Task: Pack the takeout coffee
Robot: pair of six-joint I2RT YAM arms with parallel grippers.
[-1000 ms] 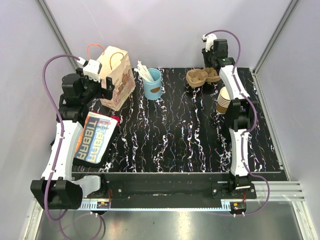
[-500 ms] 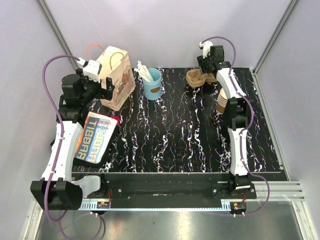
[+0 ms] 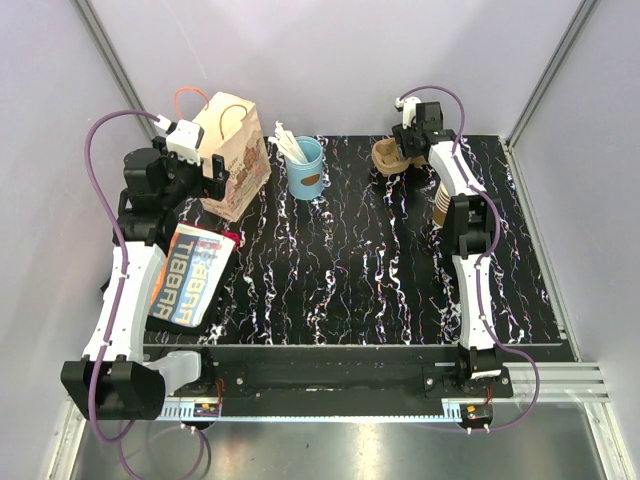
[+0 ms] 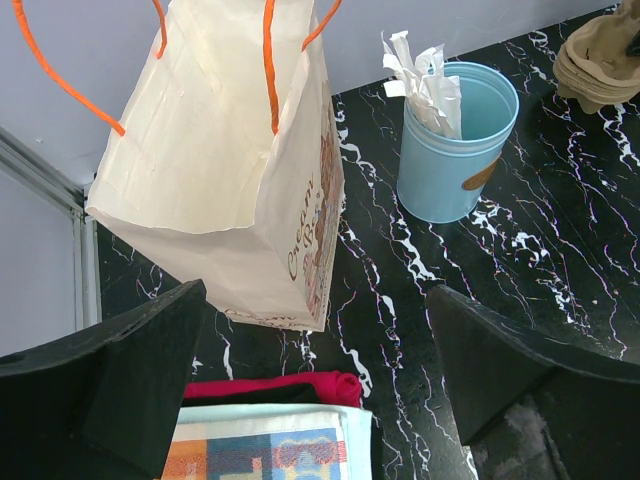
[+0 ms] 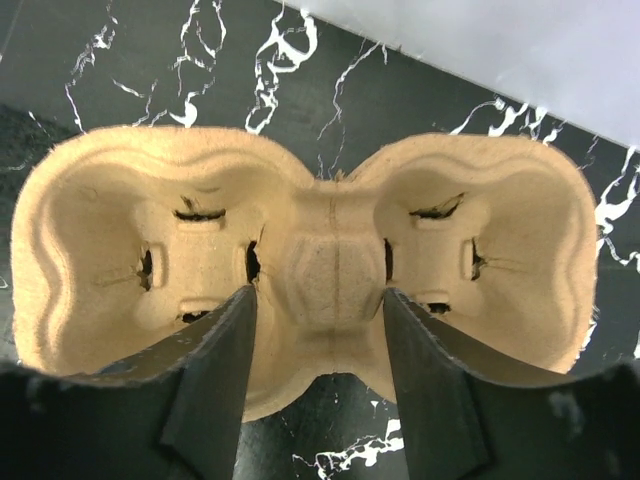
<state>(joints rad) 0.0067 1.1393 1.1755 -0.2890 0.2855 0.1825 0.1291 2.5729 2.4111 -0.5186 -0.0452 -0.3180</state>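
The takeout coffee, a tan cup with a black lid, is not in any view. A tan pulp two-cup carrier (image 3: 386, 154) sits at the back right of the table. My right gripper (image 3: 413, 134) is open right over it. In the right wrist view its fingers (image 5: 210, 380) straddle the carrier's (image 5: 330, 250) middle bridge, one over each well. My left gripper (image 3: 206, 166) is open and empty. It hangs beside the open kraft paper bag (image 3: 233, 150) with orange handles, which also shows in the left wrist view (image 4: 230, 170) beyond the gripper (image 4: 315, 300).
A stack of tan paper cups (image 3: 446, 200) stands beside the right arm. A light-blue cup of white sticks (image 3: 307, 170) stands by the bag. A colourful printed pouch (image 3: 190, 278) lies at the left edge with a red and black roll (image 4: 300, 387) against it.
My right gripper has moved straight down onto the carrier. The left arm has not moved.
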